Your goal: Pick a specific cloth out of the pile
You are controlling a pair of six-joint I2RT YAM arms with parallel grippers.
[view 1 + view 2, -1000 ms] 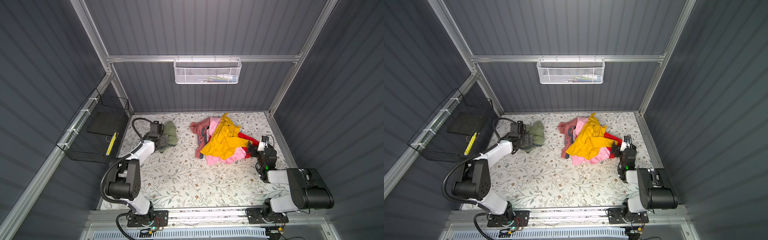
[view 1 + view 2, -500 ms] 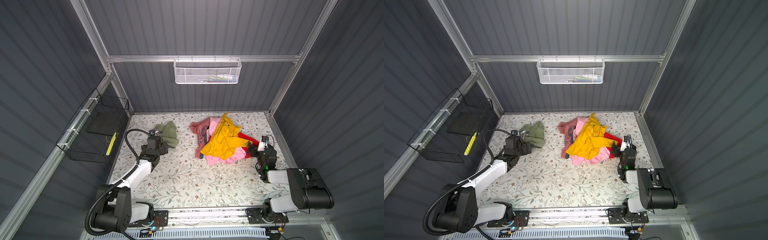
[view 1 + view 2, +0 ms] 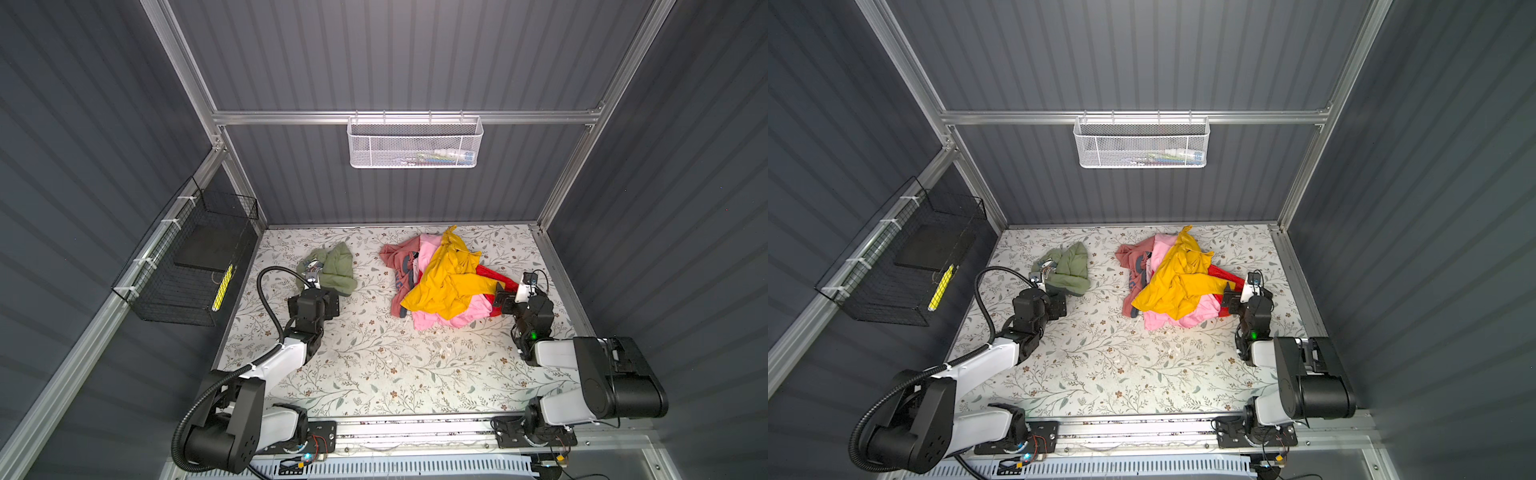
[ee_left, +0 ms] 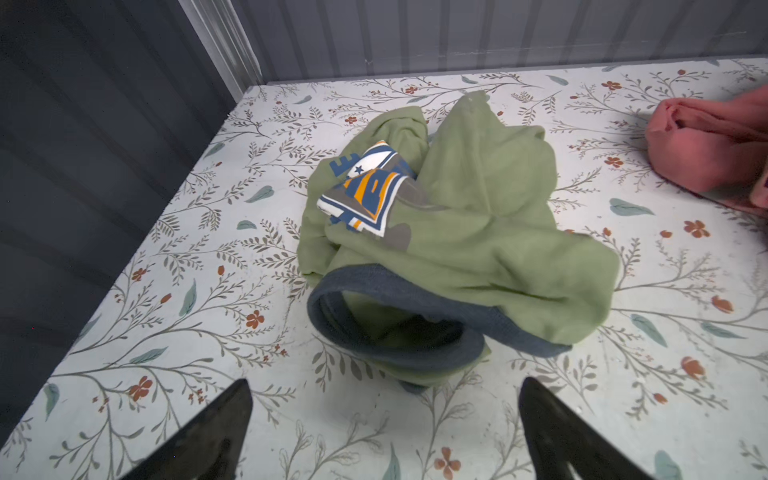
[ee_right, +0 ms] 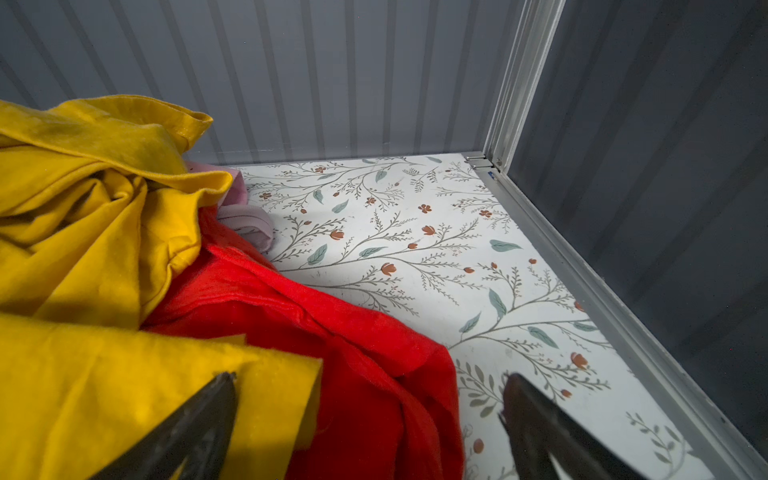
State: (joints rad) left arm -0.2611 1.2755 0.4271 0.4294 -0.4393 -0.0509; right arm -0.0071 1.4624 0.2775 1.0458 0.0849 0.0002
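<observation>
Two grippers were in view, and both stood with jaws spread wide and nothing between them. The left gripper (image 4: pixel 385 382) hovered just short of the soft olive-green cloth with dark grey ribbed trim (image 4: pixel 478 216), apart from it, with the looped grey hem nearest the fingertips. The right gripper (image 5: pixel 370 376) sat at the right edge of the pile of mixed garments (image 3: pixel 440 282). One of its fingers was over a mustard-yellow garment (image 5: pixel 83 228) and the gap faced a red garment (image 5: pixel 332 332); contact could not be confirmed.

The cloth lay crumpled and alone on the floral-patterned table (image 3: pixel 374 353), toward the back left corner in both top views, well apart from the pile. By that layout the separation appeared complete or nearly so.

Hazards, as judged:
1. Closing the right jaws at that position would probably seize yellow or red fabric, the wrong garment, and a pull would drag the pile.
2. A low move of the left fingers could hook the open grey hem loop and tow the cloth back toward the pile.

Markings: a blue, orange and white printed graphic (image 4: pixel 365 191) on the cloth was folded over. Blue letter fragments showed but formed no readable word. Grey lettering on a dusty-rose garment (image 3: pixel 392 255) in the pile was creased and illegible.
</observation>
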